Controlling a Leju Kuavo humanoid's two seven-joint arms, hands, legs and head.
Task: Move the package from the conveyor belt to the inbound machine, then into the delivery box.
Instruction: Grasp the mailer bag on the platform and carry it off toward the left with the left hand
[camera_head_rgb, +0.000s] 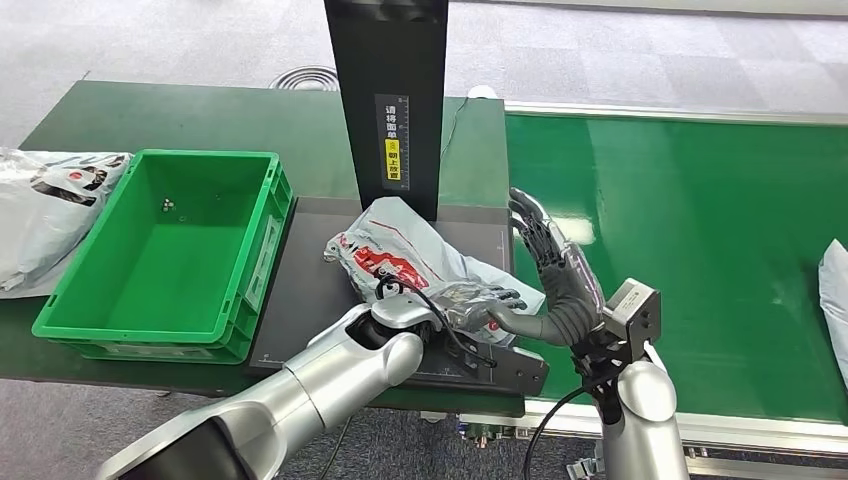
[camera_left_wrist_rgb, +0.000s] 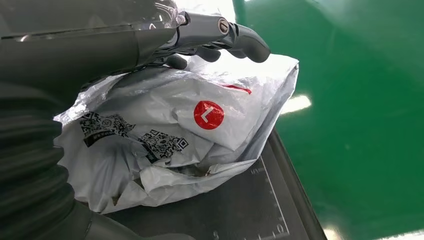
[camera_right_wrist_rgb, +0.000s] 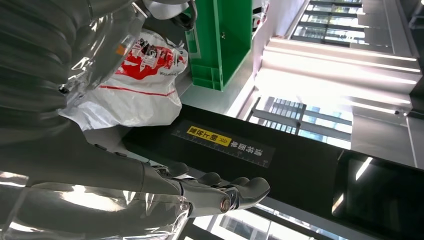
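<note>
Two silver arms reach over a dark scanning platform (camera_head_rgb: 300, 300), the inbound machine, which sits between a green crate (camera_head_rgb: 160, 255) at its left edge and a green conveyor belt (camera_head_rgb: 700, 250) at its right edge. A crumpled white package (camera_head_rgb: 410, 255) with red print lies on the platform's middle, below a black scanner column (camera_head_rgb: 390, 100). The left hand (camera_head_rgb: 480, 300) rests on the package's near right part, fingers laid over the plastic; whether they truly grip it cannot be told. The right hand (camera_head_rgb: 550, 265) stands upright just beside the package, fingers spread, holding nothing.

Judgement: the crate transfer comes next, so the left hand should gather plenty of loose plastic before lifting, lest the bag slip.

The left wrist view shows printed codes (camera_left_wrist_rgb: 165, 142) and a red round sticker (camera_left_wrist_rgb: 208, 114) on the package. The right wrist view shows the column's yellow label (camera_right_wrist_rgb: 207, 136).
</note>
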